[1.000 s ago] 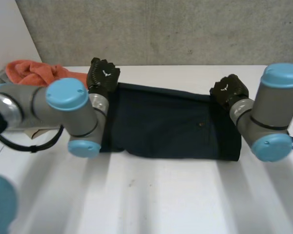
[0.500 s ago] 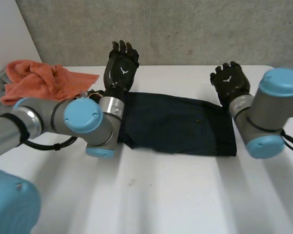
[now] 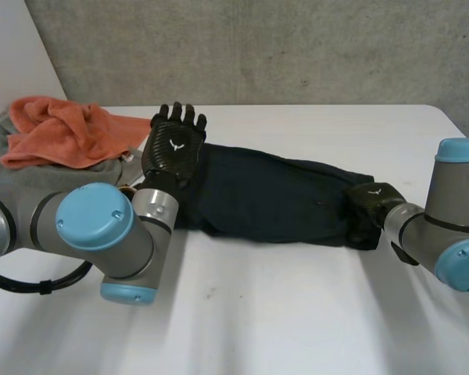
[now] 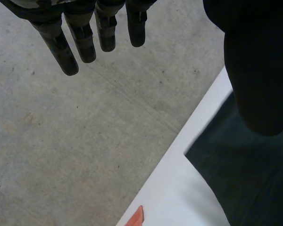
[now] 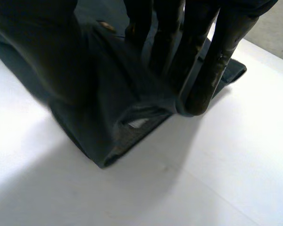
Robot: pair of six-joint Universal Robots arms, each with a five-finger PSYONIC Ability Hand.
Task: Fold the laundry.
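White table (image 3: 297, 312) w/ dark garment (image 3: 266, 195), orange cloth (image 3: 59, 129) on it

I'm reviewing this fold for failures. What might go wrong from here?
The right hand pinches one end of the dark garment while the left hand is open at the other end, so a pull may drag the whole piece. The layers gape at the pinched end and may slip apart.

Head view: the left arm (image 3: 102, 226) hid the near left corner of the dark garment (image 3: 273, 199); the right hand (image 3: 373, 205) covered its right end. Left wrist view: the orange towel (image 4: 138, 217) was cut by the frame edge, a tip showing.
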